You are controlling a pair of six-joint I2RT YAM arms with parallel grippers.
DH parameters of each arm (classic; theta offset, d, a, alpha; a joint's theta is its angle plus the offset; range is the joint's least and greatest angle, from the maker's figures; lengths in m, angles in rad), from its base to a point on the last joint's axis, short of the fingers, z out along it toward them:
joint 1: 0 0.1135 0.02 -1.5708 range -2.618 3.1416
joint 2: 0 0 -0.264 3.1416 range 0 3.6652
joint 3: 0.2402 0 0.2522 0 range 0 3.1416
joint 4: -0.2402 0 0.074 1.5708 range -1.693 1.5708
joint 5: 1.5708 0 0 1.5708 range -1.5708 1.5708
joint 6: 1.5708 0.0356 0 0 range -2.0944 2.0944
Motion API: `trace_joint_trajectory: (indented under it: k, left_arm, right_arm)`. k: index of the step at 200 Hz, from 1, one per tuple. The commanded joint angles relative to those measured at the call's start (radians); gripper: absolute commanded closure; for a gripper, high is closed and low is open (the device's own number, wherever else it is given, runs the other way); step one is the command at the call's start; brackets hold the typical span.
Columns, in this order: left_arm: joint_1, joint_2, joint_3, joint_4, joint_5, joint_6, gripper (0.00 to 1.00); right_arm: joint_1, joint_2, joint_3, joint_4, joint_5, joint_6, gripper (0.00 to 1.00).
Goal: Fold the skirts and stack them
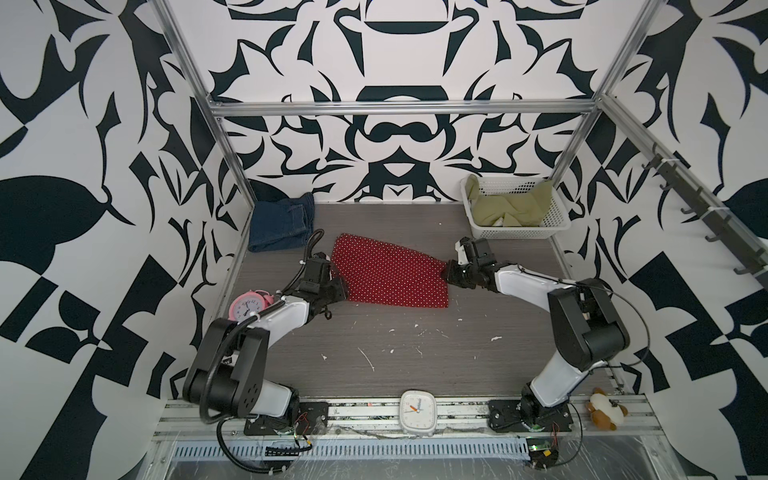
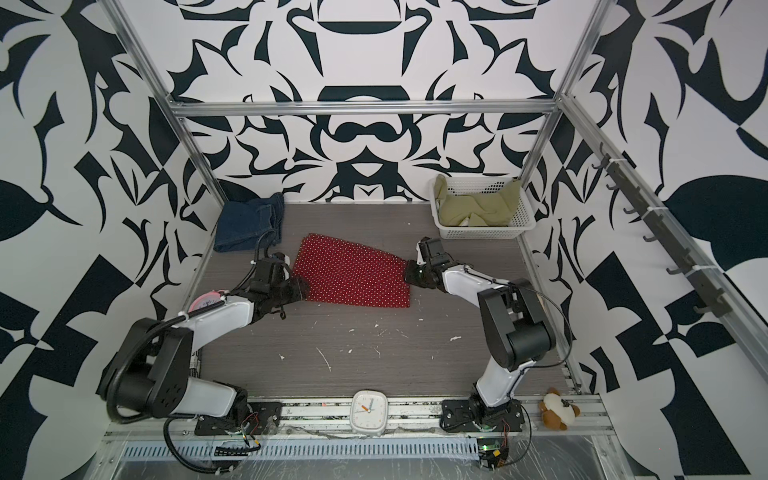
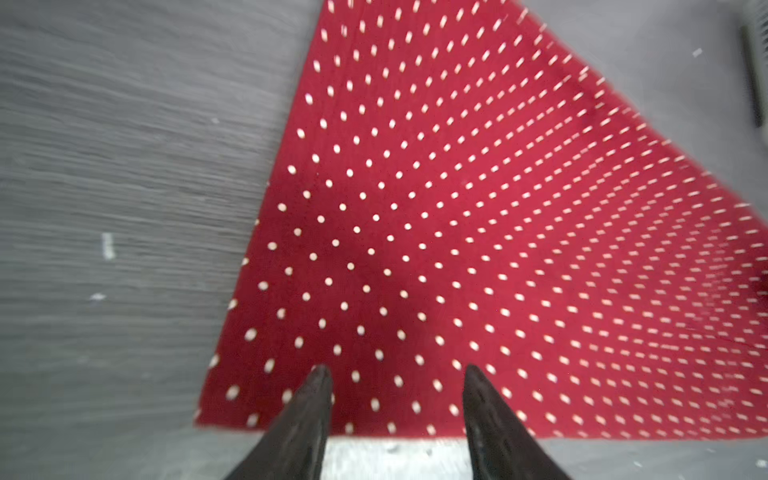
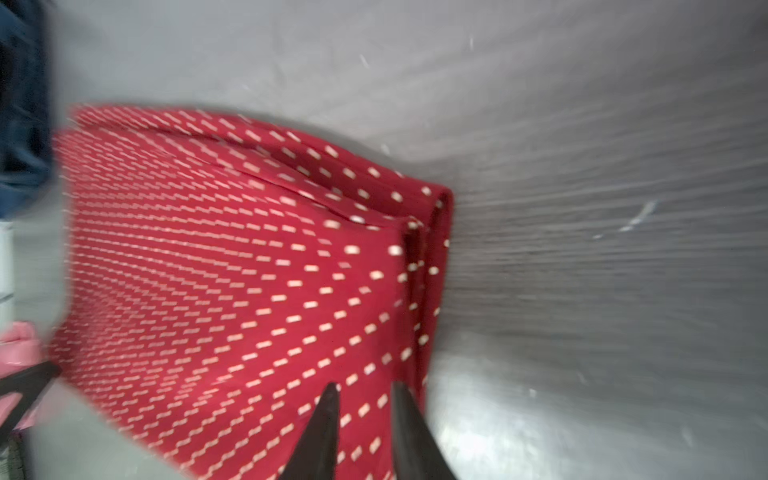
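**Top views**
- White clock (image 1: 417, 411): square, on the front rail at 6 o'clock, nearest the camera.
- Plush toy (image 1: 604, 411): same rail, 5 o'clock.
- Pink alarm clock (image 1: 249, 305): at the edge of the desk (image 1: 415, 357), 8 o'clock, partly behind my left arm.
- Red dotted skirt (image 1: 390, 276): flat at the desk's centre in both top views. Its wide end points to 9 o'clock and its narrow end to 3 o'clock.
- Denim skirt (image 1: 280, 226): folded, in the 11 o'clock corner, apart from the red dotted skirt.
- Olive skirt (image 1: 515, 208): crumpled inside the white basket (image 1: 515, 233), in the 1 o'clock corner.
- My left fingers (image 1: 337, 286): at the red dotted skirt's wide end.
- My right fingers (image 1: 448, 270): at its narrow end.

**Left wrist view**
- My left fingers (image 3: 309, 415): spread wide and holding nothing. The tips are just over the edge of the red dotted skirt (image 3: 457, 228), with bare desk alongside.

**Right wrist view (blurred)**
- My right fingers (image 4: 320, 432): parted by a narrow gap, tips over the red dotted skirt (image 4: 228, 270). They are not clamped on it, as far as the blur shows. The skirt's end shows doubled layers.
- Denim skirt (image 4: 20, 124) and pink alarm clock (image 4: 16, 345): at the margin.
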Motion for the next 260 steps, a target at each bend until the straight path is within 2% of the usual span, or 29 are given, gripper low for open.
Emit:
trace_joint_trajectory:
  k: [1, 18, 50, 86, 132, 149, 191, 234, 260]
  left_arm:
    - [-0.001, -0.077, 0.007, -0.058, -0.04, -0.02, 0.45]
    - [-0.001, -0.087, 0.039, -0.057, -0.028, 0.012, 0.45]
    - [0.0, 0.046, 0.149, -0.068, 0.02, 0.071, 0.46]
    - [-0.002, 0.179, 0.179, 0.013, 0.064, 0.082, 0.48]
    - [-0.011, 0.323, 0.233, 0.025, 0.093, 0.102, 0.49]
    - [-0.012, 0.347, 0.223, 0.04, 0.091, 0.093, 0.49]
    - [-0.013, 0.337, 0.192, 0.047, 0.073, 0.078, 0.49]
    - [-0.018, 0.257, 0.192, 0.012, 0.06, 0.075, 0.49]
    - [-0.093, 0.217, 0.233, 0.002, 0.028, 0.088, 0.49]
  right_arm:
    - [-0.02, -0.104, -0.003, 0.007, 0.0, -0.012, 0.63]
    - [-0.039, -0.103, -0.006, -0.005, 0.02, 0.006, 0.5]
    - [-0.071, -0.029, -0.039, 0.04, -0.061, 0.046, 0.4]
    - [-0.069, 0.023, -0.068, 0.082, -0.123, 0.063, 0.4]
    - [-0.066, 0.099, -0.088, 0.162, -0.195, 0.094, 0.4]
    - [-0.06, 0.13, -0.087, 0.204, -0.222, 0.111, 0.46]
    - [-0.057, 0.179, -0.086, 0.297, -0.245, 0.167, 0.77]
    - [-0.057, 0.167, -0.079, 0.322, -0.24, 0.182, 0.92]
    - [-0.057, 0.139, -0.092, 0.327, -0.239, 0.18, 1.0]
